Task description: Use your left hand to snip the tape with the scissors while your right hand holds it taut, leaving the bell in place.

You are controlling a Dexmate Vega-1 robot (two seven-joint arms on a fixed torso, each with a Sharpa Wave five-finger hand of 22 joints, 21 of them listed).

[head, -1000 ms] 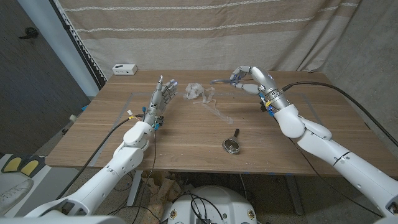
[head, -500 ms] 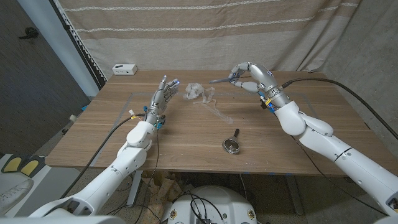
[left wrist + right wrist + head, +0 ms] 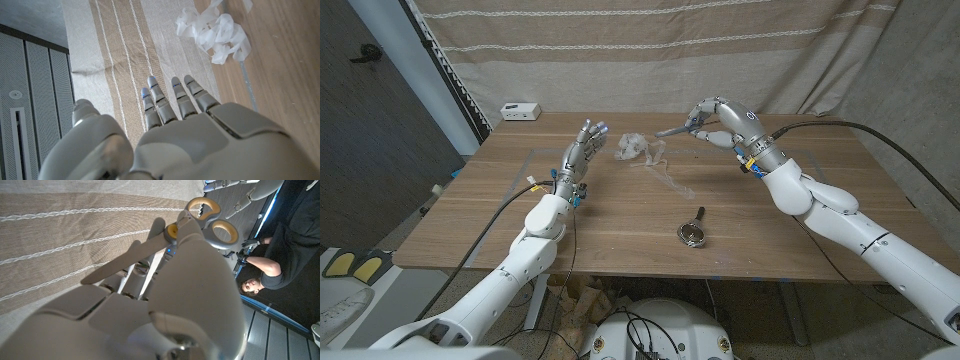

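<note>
Right robot hand (image 3: 717,118) lifted a bit higher, gripping the scissors (image 3: 681,127), left robot hand (image 3: 584,150) nearer the crumpled tape (image 3: 635,148), fingers apart, holding nothing, bell (image 3: 693,232) on worktop (image 3: 620,215).

1. The scissors (image 3: 678,128), grey-bladed with grey handle loops lined in yellow, are held above the far right part of the table; the blades look closed and point toward the robot's left.
2. The tape (image 3: 634,147) is a crumpled, whitish, translucent wad on the far middle of the table, with a loose strip trailing toward the table's near side.
3. The bell (image 3: 693,233), a dark metal dome with a short handle, lies near the front edge at centre.
</note>
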